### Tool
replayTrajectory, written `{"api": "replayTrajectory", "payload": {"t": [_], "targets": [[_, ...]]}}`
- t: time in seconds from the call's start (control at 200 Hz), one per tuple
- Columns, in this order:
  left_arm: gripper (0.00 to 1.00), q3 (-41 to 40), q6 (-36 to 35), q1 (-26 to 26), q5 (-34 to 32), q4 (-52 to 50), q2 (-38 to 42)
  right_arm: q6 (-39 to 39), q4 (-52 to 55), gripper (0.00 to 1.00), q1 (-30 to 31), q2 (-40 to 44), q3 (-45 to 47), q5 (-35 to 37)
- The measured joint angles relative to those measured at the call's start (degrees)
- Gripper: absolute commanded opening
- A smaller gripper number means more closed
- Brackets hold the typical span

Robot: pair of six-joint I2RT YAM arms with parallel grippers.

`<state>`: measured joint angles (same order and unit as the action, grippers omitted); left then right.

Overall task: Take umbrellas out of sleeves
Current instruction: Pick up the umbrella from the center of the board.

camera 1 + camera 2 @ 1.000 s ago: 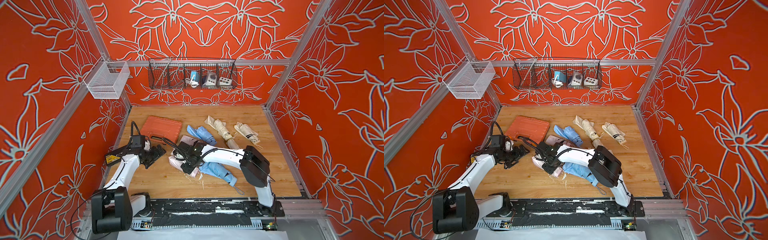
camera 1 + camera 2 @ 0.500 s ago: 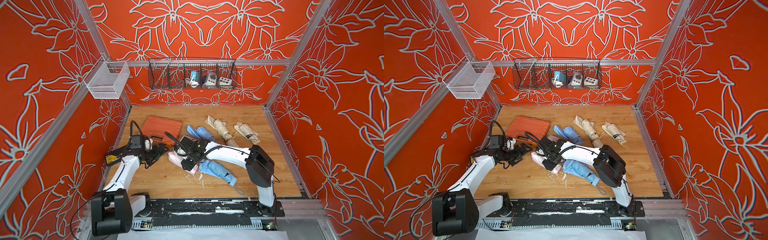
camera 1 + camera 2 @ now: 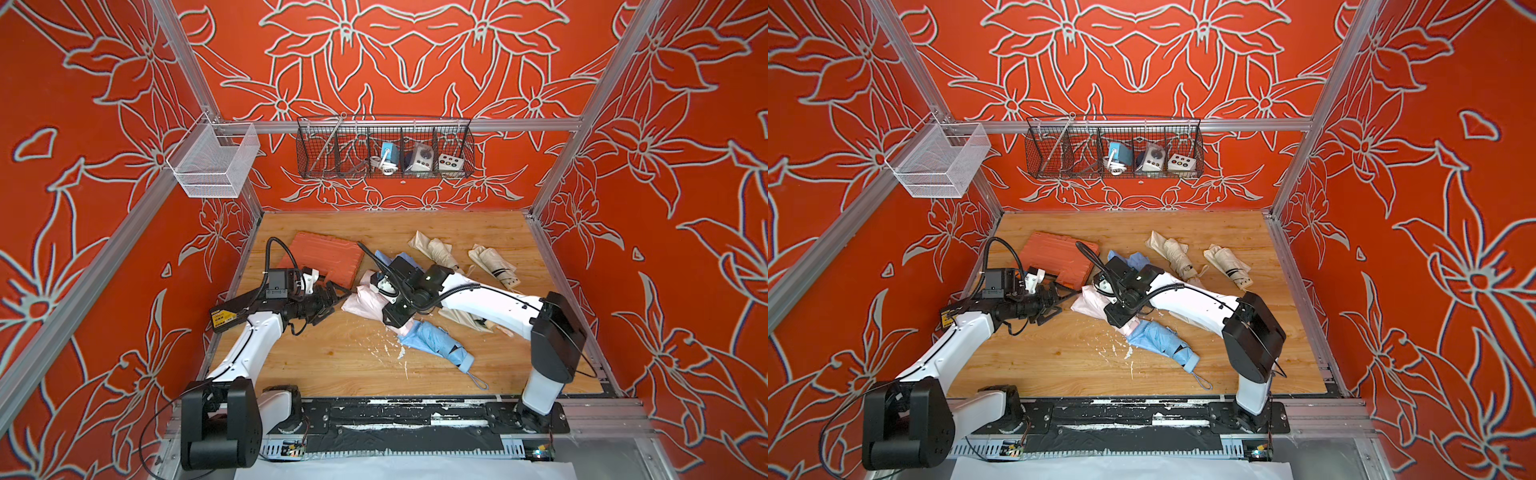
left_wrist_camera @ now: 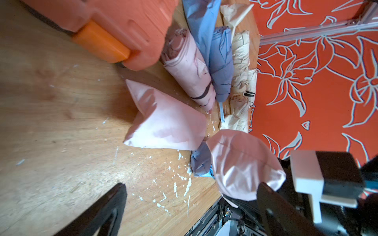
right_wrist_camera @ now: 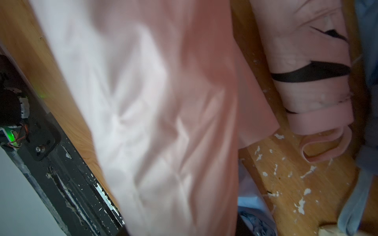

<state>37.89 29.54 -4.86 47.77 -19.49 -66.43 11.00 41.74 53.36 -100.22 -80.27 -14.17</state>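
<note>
**Top views.** The left gripper (image 3: 334, 305) sits low over the table (image 3: 353, 365). Its jaws are wide, with nothing between them, and point at flat pink fabric (image 3: 361, 301). The right gripper (image 3: 395, 318) is directly above that fabric, and its jaw state cannot be read here. A blue umbrella (image 3: 436, 343) lies bare just beside it, toward the front edge. Cream umbrellas (image 3: 494, 266) lie near the back. An orange case (image 3: 328, 257) lies behind the left gripper.

**Left wrist view.** The right gripper's jaws are narrow and pinch a puffed pink sleeve (image 4: 241, 163), which is raised off the wood. The flat pink fabric touches it, but whether both are one piece cannot be told. A pink umbrella (image 4: 188, 71), bound by a black strap, lies bare against the orange case.

**Right wrist view.** Blurred pink sleeve fills most of the frame and hides the jaws. The pink umbrella lies beside it on the table.
</note>
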Motion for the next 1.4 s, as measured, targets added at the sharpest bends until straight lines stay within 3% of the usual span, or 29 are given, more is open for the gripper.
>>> {"api": "replayTrajectory", "payload": {"t": [0.295,0.736,1.396], "targets": [[0.98,1.7,5.4,10.7,3.1,7.9,-1.3,0.0,2.4,0.37,-2.6,8.9,4.3,-0.2],[0.98,4.5,11.3,19.5,7.9,17.7,-1.6,0.0,5.9,0.37,-2.6,12.1,4.3,-2.5],[0.87,6.2,12.7,20.2,8.1,18.3,-3.8,0.0,6.3,0.36,-2.6,16.0,4.1,-6.8]]}}
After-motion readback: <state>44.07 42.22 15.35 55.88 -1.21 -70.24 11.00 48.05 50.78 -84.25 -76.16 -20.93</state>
